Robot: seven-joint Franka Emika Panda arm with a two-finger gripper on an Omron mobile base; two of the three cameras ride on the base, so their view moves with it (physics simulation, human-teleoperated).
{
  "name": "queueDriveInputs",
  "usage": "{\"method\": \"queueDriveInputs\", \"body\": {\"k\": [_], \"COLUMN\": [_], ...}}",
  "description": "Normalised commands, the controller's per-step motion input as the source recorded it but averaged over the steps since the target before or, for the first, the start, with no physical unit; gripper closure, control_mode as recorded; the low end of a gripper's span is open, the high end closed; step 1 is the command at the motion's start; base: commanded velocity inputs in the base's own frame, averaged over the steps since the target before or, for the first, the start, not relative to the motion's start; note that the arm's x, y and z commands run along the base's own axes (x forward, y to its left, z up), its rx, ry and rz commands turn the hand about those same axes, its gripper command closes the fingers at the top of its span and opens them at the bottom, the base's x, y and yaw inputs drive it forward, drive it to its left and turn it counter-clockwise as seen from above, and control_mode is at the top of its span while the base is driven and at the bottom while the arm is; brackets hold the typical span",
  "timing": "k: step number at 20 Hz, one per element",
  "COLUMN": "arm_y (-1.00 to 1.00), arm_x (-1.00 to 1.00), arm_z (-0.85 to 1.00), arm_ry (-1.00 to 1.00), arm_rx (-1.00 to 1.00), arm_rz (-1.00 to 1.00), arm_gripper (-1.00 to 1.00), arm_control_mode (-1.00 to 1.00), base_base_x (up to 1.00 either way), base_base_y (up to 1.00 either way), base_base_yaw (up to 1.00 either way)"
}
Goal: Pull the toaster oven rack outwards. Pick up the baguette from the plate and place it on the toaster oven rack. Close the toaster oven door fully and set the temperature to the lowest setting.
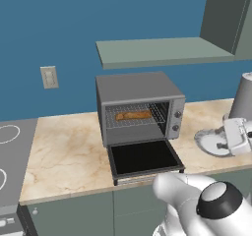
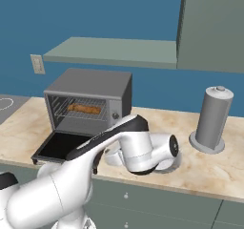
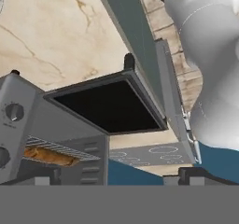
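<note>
At the left end of the counter (image 1: 64, 156) a grey cooktop (image 1: 12, 151) sits flush with the stone top, and a pale wall switch (image 1: 49, 77) hangs above it. Toward the middle of the counter stands the toaster oven (image 1: 139, 107), backed near the wall, with its knobs (image 1: 177, 121) stacked down its right front. Its door (image 1: 143, 157) hangs fully down, the dark glass lying flat and reaching out to the counter's front edge. Inside, the rack (image 1: 134, 116) carries the baguette (image 1: 133, 115), which lies lengthwise across the wires; my hand camera shows the same loaf (image 3: 49, 156) resting on the grid behind the lowered door (image 3: 109, 105). Just right of the oven, near the front edge, lies the plate (image 1: 209, 142), and my hand (image 1: 237, 135) hangs above its right side. I cannot tell whether my jaws are spread or closed. Further right, near the wall, a tall grey canister (image 2: 213, 119) stands upright on its round base.
</note>
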Motion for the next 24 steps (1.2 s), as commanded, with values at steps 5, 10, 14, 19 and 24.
{"method": "queueDriveInputs", "body": {"k": [5, 10, 14, 19, 24], "arm_y": [-0.08, -0.26, -0.02, 0.01, 0.29], "arm_x": [0.00, 0.12, 0.03, 0.00, 0.00], "arm_z": [-0.39, -0.22, -0.09, -0.15, -0.08], "arm_ry": [-0.13, -0.17, -0.14, -0.12, -0.10], "arm_rx": [0.00, 0.04, 0.01, 0.00, 0.00], "arm_rz": [0.11, 0.13, 0.07, 0.00, -0.01], "arm_gripper": [-1.00, -1.00, -1.00, -1.00, -1.00], "arm_control_mode": [-1.00, -1.00, -1.00, -1.00, -1.00], "base_base_x": [0.00, 0.00, 0.00, 0.00, 0.00], "base_base_y": [0.00, 0.00, 0.00, 0.00, 0.00], "base_base_yaw": [0.00, 0.00, 0.00, 0.00, 0.00]}}
